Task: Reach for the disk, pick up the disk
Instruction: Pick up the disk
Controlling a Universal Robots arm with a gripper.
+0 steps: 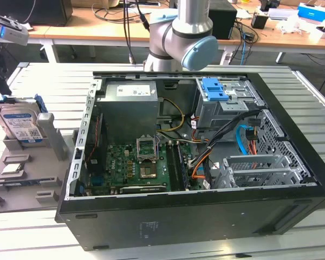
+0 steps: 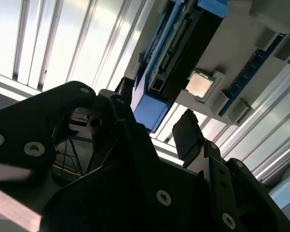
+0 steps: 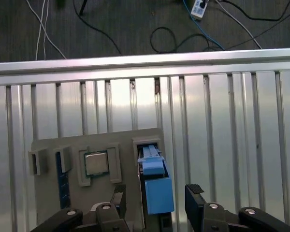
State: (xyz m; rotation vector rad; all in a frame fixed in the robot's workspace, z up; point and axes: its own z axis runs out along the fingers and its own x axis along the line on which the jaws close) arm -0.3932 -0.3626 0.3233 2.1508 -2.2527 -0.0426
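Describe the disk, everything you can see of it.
The disk is a flat silver metal drive with a blue-and-white label and blue plastic side rails. It stands on edge in a slot of the grey holder at the exterior view's left, outside the computer case. In the first wrist view the gripper has its open jaws either side of the blue top edge, with gaps showing.

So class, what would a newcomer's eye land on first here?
The open computer case dominates the middle of the exterior view. At that view's left the disk stands upright in a grey holder, and in the first wrist view the open gripper straddles it.
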